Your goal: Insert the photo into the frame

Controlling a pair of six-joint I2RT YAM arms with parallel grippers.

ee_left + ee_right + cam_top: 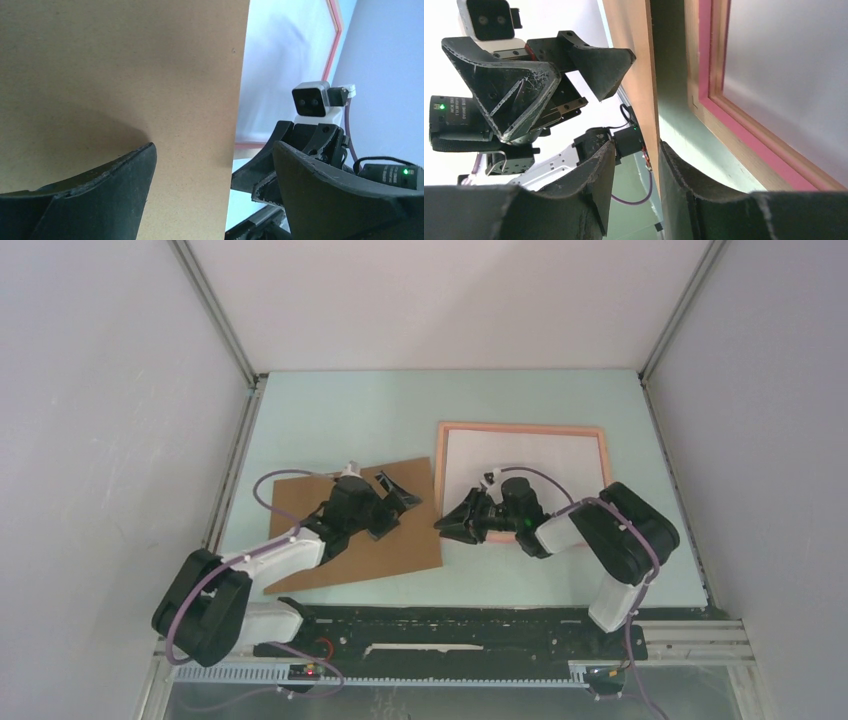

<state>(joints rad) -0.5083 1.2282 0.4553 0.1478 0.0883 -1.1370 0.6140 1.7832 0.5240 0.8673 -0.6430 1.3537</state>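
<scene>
**Photo step at hand**

Seems short of seating the photo (545, 455), brown back up beside the frame (520, 426). Hovers with left gripper (398, 492) spread wide over the cardboard (400, 550), right gripper (450, 522) half-closed at its edge, grip impossible to tell. Next calls for a firm pinch.

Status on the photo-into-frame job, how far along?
Looks still early: a brown sheet, seemingly the photo back-up, lies outside the pink frame. In hand: the cardboard's edge is between the right fingers. The right end effector sits part-open by the frame's near-left corner, at the edge of the brown cardboard sheet. The left end effector hangs wide open over that cardboard. Left: seat the cardboard in the frame; it still lies beside the frame.
</scene>
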